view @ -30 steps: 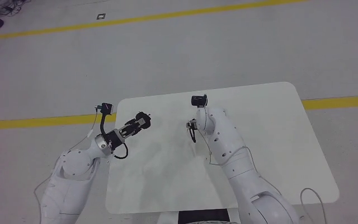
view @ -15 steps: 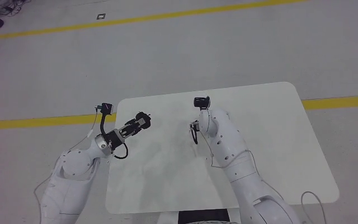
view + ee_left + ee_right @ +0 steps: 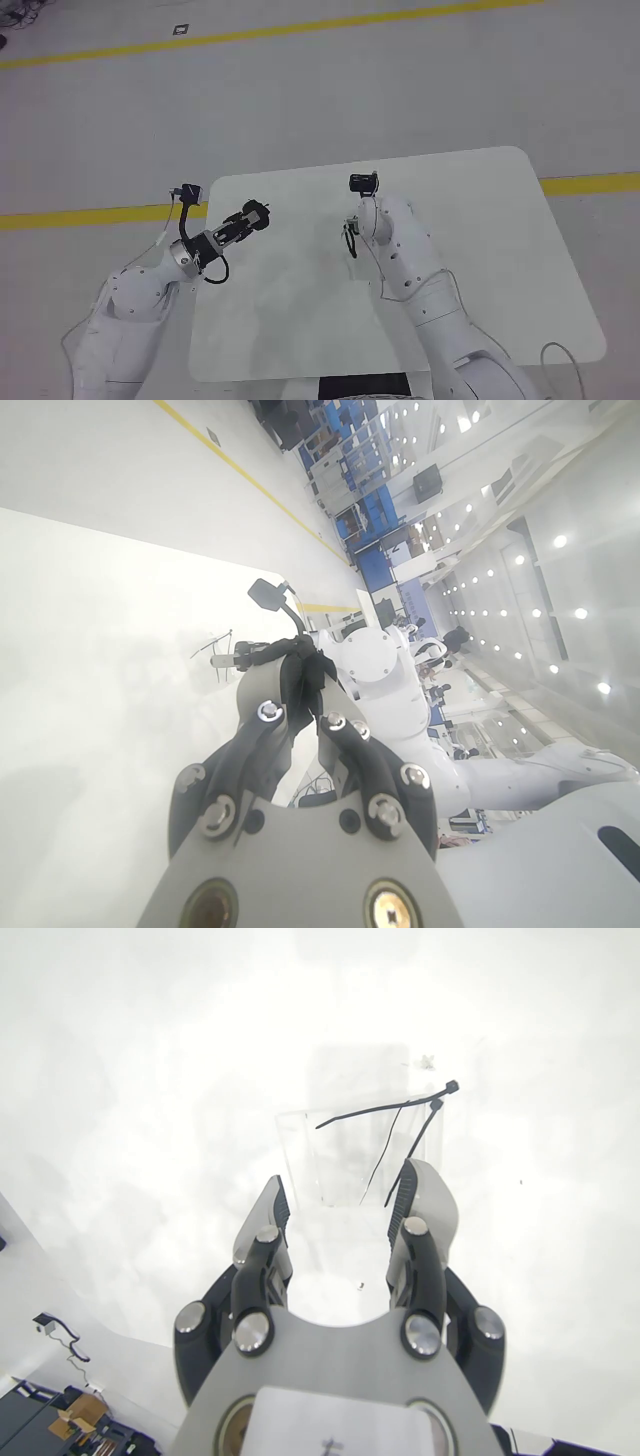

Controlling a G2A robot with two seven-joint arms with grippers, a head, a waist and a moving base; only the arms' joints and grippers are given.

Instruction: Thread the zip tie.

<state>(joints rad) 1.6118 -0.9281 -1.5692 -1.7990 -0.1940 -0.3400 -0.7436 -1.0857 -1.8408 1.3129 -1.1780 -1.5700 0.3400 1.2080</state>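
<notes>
Right arm shifted a little across the table (image 3: 480,200) in the last second, drifting toward my right and back toward me; the left arm did not move. That put my right gripper (image 3: 345,1175) above the clear stand (image 3: 292,1153), fingers part open with nothing between them.

Two black zip ties (image 3: 380,1110) lay across the top of the stand. Their heads sat close together at one corner. One strap ran across the top, the other angled down toward the gripper. A thinner dark line between them might have been a third tie or a reflection; could not tell.

Left gripper (image 3: 256,212) hung over the table's left side, well apart from the stand. Something dark sat at its tip, and the gripper was closed.

Judgement: the shift was alignment only. No tie picked up, threading not begun. The next move calls for a descent and a pinch on one strap alone.
</notes>
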